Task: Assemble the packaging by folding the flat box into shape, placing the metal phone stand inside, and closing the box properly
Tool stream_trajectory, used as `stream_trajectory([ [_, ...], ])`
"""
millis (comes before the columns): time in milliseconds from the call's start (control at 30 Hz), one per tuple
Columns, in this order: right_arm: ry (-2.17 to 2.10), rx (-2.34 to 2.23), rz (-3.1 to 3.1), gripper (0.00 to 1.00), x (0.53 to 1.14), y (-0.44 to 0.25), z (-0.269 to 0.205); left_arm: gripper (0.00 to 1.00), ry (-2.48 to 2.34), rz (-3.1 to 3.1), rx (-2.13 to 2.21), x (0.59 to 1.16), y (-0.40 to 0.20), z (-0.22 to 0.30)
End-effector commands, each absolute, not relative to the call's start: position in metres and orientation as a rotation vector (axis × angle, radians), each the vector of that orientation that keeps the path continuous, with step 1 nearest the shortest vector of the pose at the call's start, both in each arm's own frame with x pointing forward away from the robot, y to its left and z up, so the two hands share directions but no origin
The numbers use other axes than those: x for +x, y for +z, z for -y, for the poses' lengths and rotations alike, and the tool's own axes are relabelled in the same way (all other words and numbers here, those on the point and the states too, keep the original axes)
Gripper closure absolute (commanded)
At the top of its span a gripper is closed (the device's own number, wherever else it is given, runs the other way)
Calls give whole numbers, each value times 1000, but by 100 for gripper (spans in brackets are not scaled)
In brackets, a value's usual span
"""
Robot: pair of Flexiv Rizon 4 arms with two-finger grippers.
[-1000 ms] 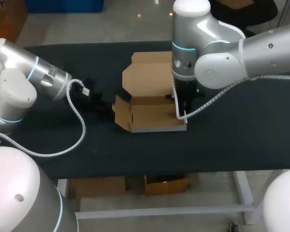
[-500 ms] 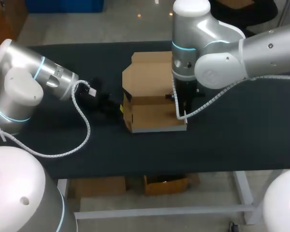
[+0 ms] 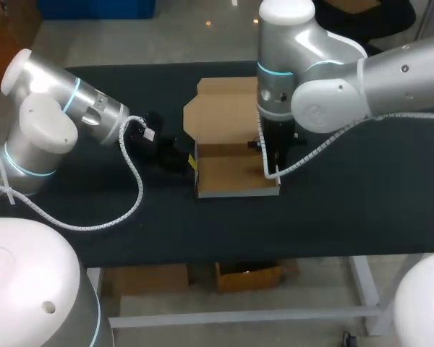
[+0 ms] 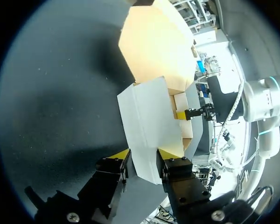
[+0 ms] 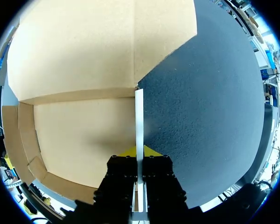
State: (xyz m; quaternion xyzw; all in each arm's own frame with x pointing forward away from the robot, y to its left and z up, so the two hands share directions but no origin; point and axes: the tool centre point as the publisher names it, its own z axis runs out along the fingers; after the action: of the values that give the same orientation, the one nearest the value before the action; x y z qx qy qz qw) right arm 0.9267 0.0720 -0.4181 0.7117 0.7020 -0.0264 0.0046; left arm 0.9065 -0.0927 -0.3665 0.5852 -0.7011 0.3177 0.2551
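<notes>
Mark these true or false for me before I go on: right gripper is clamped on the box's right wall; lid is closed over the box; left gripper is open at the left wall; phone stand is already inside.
1. The right gripper is shut on the right wall of the box. True.
2. The lid is closed over the box. False: the lid lies open, flat on the table behind the box.
3. The left gripper is open at the left wall. True.
4. The phone stand is inside the box. False: the box floor shows bare.
</notes>
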Motion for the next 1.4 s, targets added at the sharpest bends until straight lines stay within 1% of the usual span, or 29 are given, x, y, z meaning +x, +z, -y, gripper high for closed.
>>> stream_trajectory([
  [33, -84, 2230, -2199, 100, 927, -418, -73, 61, 839, 1923, 1627, 905, -364, 102],
  [300, -84, 2230, -2199, 100, 927, -418, -73, 58, 811, 1951, 1714, 907, -366, 108],
  [867, -84, 2230, -2199, 100, 927, -418, -73, 58, 747, 2010, 1886, 912, -367, 113],
  [1400, -84, 2230, -2199, 100, 927, -418, -73, 58, 572, 2077, 2025, 924, -374, 124],
])
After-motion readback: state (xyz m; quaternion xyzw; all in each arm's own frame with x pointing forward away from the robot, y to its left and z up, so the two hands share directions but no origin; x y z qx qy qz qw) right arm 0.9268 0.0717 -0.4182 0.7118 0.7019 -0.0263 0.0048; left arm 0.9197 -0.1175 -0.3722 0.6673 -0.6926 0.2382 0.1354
